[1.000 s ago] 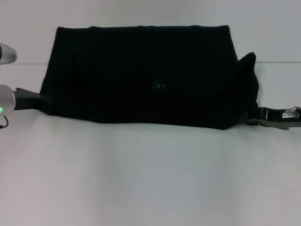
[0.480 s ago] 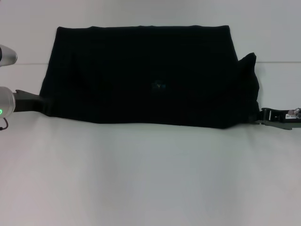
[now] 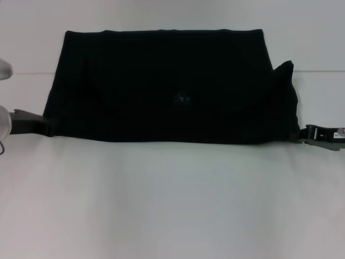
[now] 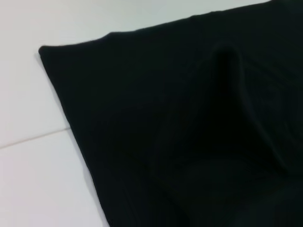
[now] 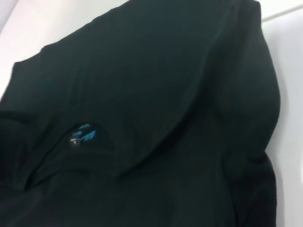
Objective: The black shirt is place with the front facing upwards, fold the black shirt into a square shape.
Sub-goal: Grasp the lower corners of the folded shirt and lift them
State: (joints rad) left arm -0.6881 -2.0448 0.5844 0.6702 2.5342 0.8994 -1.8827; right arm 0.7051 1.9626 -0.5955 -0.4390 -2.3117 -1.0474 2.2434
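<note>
Both end effectors, left and right, sat at the ends of the soft black fabric shirt folded crosswise on the white surface, grips indiscernible; I judged the next fold needed level, matched edges.

We are looking at what reads as a robot test bench or lab rather than a home or shop. The table is a plain, bare white surface filling the whole head view, with a thin seam line running across it behind the black shirt, the only garment laid out on it. On either side of the shirt, at its near corners, we see machine arms reaching in: the left tool and the right tool. Beyond the table we cannot tell anything about the room.
</note>
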